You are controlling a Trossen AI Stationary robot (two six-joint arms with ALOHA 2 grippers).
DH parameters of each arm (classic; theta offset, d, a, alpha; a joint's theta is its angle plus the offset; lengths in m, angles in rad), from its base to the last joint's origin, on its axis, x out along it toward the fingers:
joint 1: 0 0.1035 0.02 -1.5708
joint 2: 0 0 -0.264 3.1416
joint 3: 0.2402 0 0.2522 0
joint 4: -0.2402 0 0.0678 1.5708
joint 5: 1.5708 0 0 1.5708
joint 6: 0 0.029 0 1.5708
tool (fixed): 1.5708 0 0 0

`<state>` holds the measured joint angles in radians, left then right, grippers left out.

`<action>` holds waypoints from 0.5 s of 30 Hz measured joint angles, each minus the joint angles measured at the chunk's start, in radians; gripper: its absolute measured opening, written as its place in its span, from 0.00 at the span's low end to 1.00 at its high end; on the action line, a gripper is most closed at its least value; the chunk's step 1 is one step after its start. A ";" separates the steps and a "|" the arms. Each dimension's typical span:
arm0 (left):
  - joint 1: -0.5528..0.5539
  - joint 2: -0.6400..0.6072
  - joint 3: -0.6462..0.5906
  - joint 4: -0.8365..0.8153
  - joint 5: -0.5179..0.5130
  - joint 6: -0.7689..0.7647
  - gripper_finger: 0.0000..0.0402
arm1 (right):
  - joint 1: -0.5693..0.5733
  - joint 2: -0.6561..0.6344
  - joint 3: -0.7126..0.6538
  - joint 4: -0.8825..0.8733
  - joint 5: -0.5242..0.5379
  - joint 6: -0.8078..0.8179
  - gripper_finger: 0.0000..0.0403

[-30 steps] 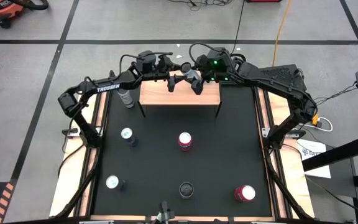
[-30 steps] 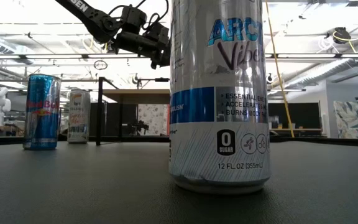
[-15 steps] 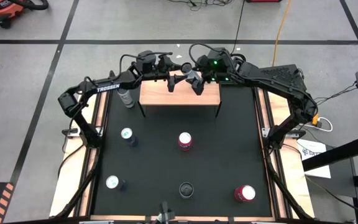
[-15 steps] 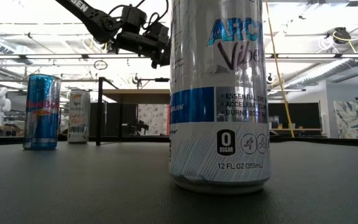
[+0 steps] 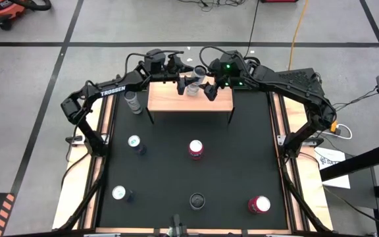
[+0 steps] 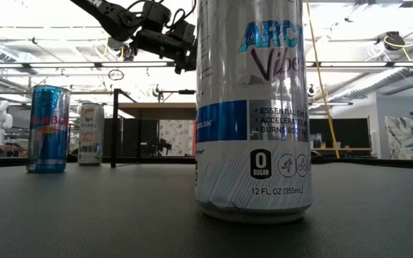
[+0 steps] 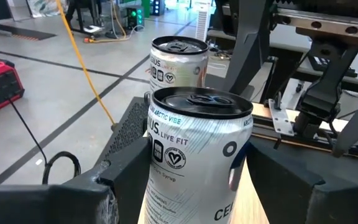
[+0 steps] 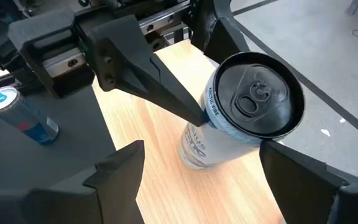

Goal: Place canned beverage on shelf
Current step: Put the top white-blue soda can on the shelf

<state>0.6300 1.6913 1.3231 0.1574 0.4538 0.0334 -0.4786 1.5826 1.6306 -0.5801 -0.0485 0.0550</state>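
Where the black table (image 5: 242, 158) reaches 12 o'clock, the shelf (image 5: 176, 102) stands: a small rectangular board of pale, fine-grained wood on thin black legs.

Container: one white can (image 8: 253, 99), cylindrical, glossy printed wall, dark lid with the pull-tab flat and unopened. It stands upright on the board, toward the shelf's 12 o'clock edge.

Left tool (image 5: 188, 85): reaches in from 9 o'clock, its two dark matte fingers spread wide and pressed to opposite sides of the white can, gripping it.

Right tool (image 8: 201, 158): comes from 3 o'clock and hangs above the same can, fingers wide apart with a gap on each side; it holds nothing.

Left wrist view: a second can (image 7: 179, 59) of similar print shows beyond the gripped one; cannot tell what it stands on.

Rest of table, all upright and sealed:
- grey can (image 5: 133, 102) just off the shelf at 9 o'clock
- blue can (image 5: 135, 143) at 9 o'clock
- red can (image 5: 195, 149) at centre
- silver-topped can (image 5: 118, 192) at 7 o'clock
- dark-topped can (image 5: 197, 200) at 6 o'clock
- second red can (image 5: 259, 205) at 5 o'clock
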 joint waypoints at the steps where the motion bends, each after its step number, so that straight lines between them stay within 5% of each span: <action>1: 0.000 0.000 0.000 -0.001 0.000 0.000 0.64 | 0.000 0.000 0.000 0.001 -0.001 -0.003 0.74; 15: 0.000 -0.001 0.000 -0.032 0.002 0.008 0.64 | 0.001 0.000 0.000 0.040 -0.009 -0.038 0.74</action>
<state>0.6296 1.6905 1.3231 0.1257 0.4560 0.0410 -0.4774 1.5828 1.6306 -0.5405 -0.0574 0.0174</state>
